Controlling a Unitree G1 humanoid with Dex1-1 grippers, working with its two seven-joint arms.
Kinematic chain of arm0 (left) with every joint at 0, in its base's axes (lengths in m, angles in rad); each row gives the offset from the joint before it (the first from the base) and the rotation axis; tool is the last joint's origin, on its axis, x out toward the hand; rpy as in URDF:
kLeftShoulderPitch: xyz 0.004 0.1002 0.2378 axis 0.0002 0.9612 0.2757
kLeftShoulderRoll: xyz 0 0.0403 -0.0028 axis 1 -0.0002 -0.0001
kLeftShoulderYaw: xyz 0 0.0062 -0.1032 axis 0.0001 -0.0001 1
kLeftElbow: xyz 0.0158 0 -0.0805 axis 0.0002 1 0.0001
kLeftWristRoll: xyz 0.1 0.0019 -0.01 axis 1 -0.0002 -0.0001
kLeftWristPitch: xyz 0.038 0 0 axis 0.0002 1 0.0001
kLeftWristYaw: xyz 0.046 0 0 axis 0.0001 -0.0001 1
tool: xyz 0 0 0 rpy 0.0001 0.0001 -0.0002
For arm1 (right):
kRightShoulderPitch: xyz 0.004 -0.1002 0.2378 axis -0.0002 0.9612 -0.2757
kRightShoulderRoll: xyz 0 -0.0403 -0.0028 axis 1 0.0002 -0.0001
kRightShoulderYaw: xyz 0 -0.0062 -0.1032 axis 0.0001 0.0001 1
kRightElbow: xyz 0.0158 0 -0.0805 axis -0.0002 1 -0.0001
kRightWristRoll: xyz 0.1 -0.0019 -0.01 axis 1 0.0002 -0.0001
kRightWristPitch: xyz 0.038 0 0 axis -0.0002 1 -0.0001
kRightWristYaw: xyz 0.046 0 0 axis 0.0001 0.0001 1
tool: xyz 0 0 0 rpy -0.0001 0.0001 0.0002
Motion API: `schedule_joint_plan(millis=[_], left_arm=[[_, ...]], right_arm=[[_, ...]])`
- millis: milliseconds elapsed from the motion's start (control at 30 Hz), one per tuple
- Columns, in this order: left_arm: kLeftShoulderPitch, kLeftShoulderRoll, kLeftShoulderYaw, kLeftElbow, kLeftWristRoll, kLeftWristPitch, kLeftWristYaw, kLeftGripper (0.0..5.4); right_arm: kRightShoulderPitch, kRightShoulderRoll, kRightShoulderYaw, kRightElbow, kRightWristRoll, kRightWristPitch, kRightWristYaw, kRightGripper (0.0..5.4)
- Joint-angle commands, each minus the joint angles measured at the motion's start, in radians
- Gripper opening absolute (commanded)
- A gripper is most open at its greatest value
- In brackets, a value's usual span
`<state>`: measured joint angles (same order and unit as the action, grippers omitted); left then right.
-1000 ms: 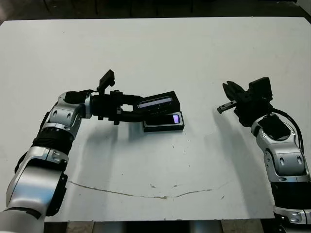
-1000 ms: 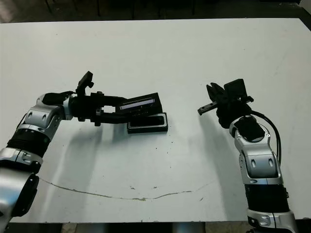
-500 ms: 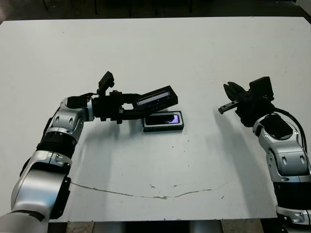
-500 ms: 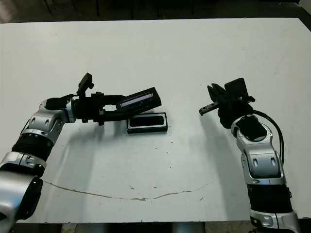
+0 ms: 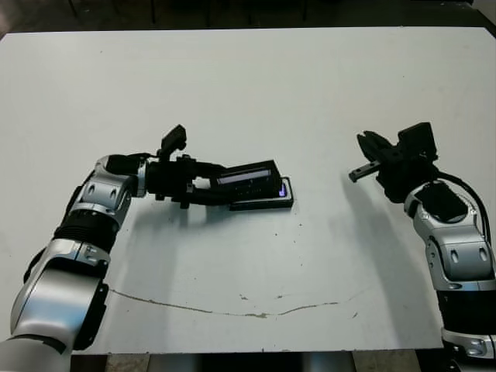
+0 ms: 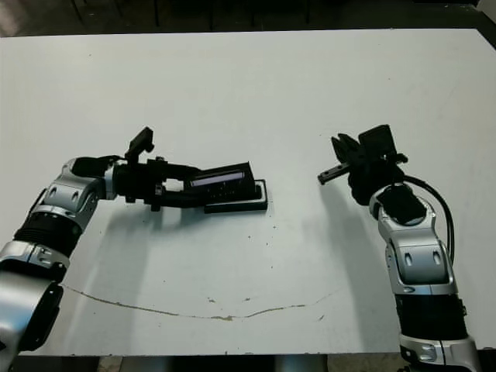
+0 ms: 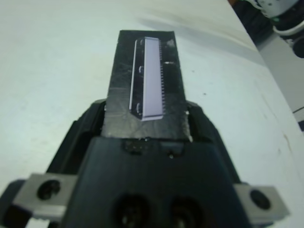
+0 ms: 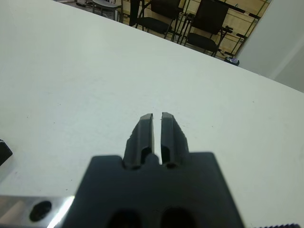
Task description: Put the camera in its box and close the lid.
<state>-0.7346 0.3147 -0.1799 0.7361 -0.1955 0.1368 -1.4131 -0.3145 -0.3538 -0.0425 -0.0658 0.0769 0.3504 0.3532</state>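
Observation:
The lid [image 5: 248, 177], black with a pale grey stripe, lies almost flat just above the box [image 5: 263, 204], covering most of it. My left gripper [image 5: 226, 186] is shut on the lid's left end; the left wrist view shows the lid [image 7: 148, 80] clamped between both fingers [image 7: 99, 110]. Only the box's front rim and right end show beneath the lid. A glossy sliver with a violet glint [image 5: 284, 188] shows at that right end; the camera is otherwise hidden. My right gripper [image 5: 367, 147] hovers far to the right, shut and empty, its fingertips [image 8: 146, 119] together.
A thin brownish scratch [image 5: 232, 310] runs across the white table [image 5: 248, 85] near its front edge. Dark chairs [image 8: 190, 21] stand beyond the far side of the table in the right wrist view.
The left gripper has lowered the lid from a raised tilt to almost flat over the box, hiding the box's inside. The right arm has stayed put.

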Motion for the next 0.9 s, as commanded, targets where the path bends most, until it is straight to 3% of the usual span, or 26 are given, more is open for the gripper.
schedule_joint_plan(millis=[33,400,667,900], left_arm=[[-0.002,0.016,-0.018,0.036,0.027,0.001,-0.023,2.79],[-0.011,-0.008,-0.052,0.076,0.053,0.010,-0.059,2.79],[0.015,-0.043,-0.118,0.097,0.116,-0.025,-0.023,2.79],[0.019,-0.064,-0.154,0.064,0.115,-0.016,-0.022,2.79]], right_arm=[[0.018,-0.018,0.002,0.007,-0.007,0.005,0.009,0.00],[0.025,-0.020,0.001,-0.002,-0.007,0.008,0.006,0.00],[0.023,-0.024,-0.005,0.000,-0.005,0.009,0.010,0.00],[0.024,-0.030,-0.002,-0.016,-0.010,0.020,0.009,0.00]])
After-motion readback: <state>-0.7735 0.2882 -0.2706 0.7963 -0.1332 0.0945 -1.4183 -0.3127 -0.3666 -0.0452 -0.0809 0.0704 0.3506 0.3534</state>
